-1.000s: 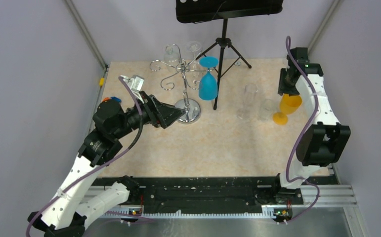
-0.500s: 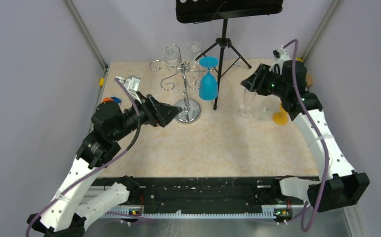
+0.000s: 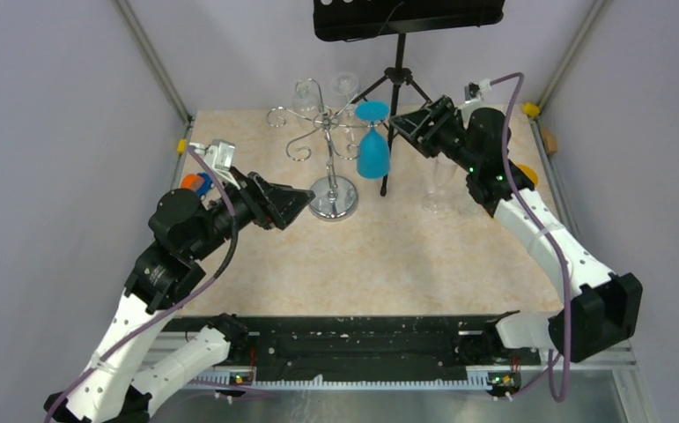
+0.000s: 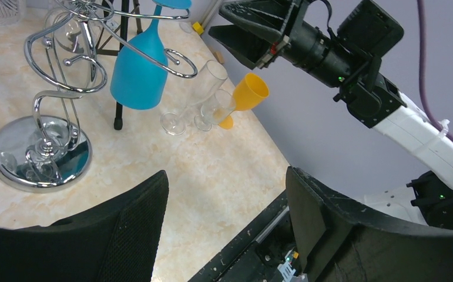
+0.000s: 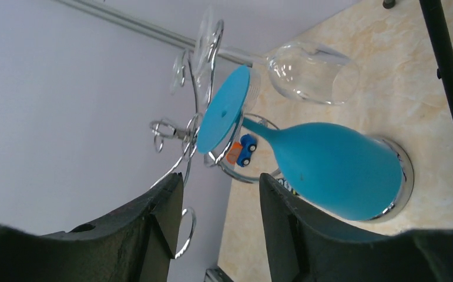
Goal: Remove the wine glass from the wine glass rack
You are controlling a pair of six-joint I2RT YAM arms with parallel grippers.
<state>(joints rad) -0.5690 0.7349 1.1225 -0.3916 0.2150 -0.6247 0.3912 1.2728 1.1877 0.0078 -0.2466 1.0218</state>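
The chrome wine glass rack [image 3: 333, 189] stands at the back middle of the table on its round domed base. A blue wine glass [image 3: 372, 152] hangs upside down from one hook arm on its right side; clear glasses [image 3: 305, 92] hang at the back. My right gripper [image 3: 403, 122] is open and empty, level with the blue glass's foot and just right of it. In the right wrist view the blue glass [image 5: 335, 169] lies beyond the open fingers. My left gripper [image 3: 305, 199] is open and empty, just left of the rack's base [image 4: 39, 153].
A black tripod stand [image 3: 396, 79] rises right behind the blue glass, one leg [image 3: 387, 159] beside it. A tall clear glass [image 3: 439, 185] and an orange glass [image 4: 244, 97] stand right of the rack. A small orange and blue toy [image 3: 194, 181] lies by the left wall.
My right arm has swung from the right wall, over the orange glass, leftward to beside the blue glass's foot. My left arm has drawn back slightly to the left.
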